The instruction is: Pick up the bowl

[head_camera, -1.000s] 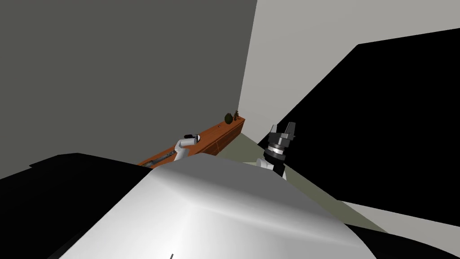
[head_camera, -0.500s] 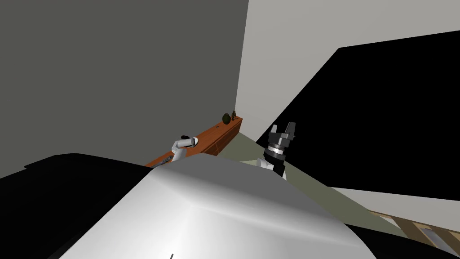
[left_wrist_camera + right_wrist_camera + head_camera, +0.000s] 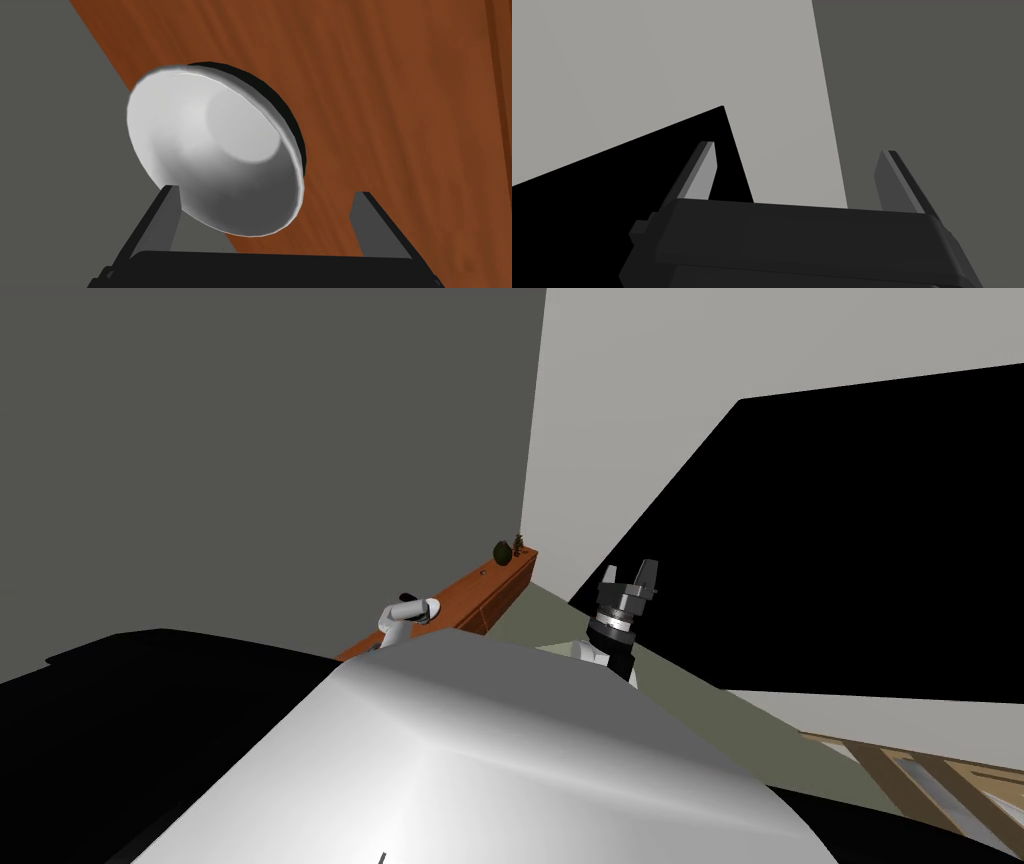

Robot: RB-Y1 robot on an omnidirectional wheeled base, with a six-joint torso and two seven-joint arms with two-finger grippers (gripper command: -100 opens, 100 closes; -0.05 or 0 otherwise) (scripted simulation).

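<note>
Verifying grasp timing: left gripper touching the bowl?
Cannot tell. Left wrist view: bowl rim overlaps one finger of open left gripper, no plain gap; other finger clear.

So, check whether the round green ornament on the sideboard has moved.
No. The ornament keeps its place on the sideboard beside the figurine; my camera turned.

Head camera looks out across the room, along the brown table (image 3: 490,583); left wrist camera sits close over it; right wrist faces walls (image 3: 912,75).
</note>
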